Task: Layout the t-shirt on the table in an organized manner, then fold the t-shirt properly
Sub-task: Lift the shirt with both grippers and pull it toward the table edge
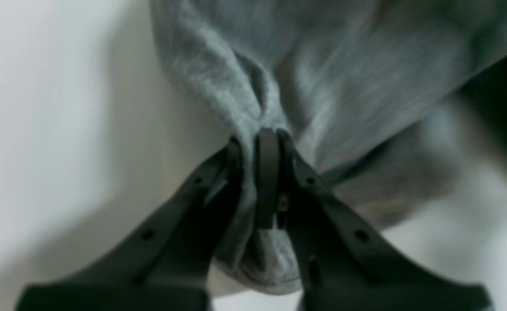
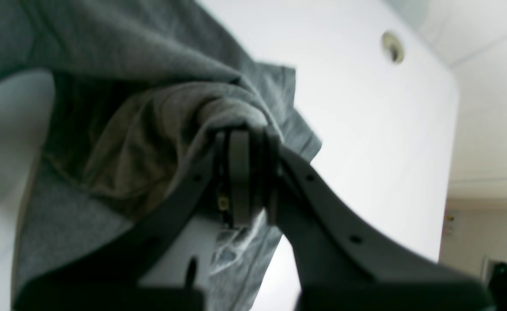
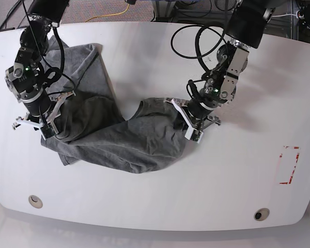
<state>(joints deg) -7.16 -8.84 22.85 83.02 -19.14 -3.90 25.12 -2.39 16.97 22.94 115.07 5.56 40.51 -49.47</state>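
T-shirt (image 3: 113, 139) lies bunched across the counter (image 3: 160, 206), from nine o'clock toward centre. Left fingers (image 1: 259, 142) pinch a fold; right fingers (image 2: 247, 138) are clamped on another. Pulled apart unevenly, the small bite of cloth could slip out, leaving it twisted.

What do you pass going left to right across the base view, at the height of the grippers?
right gripper → t-shirt → left gripper → bare table → red tape rectangle.

Base overhead, wrists close — sharing t-shirt (image 3: 119, 139)
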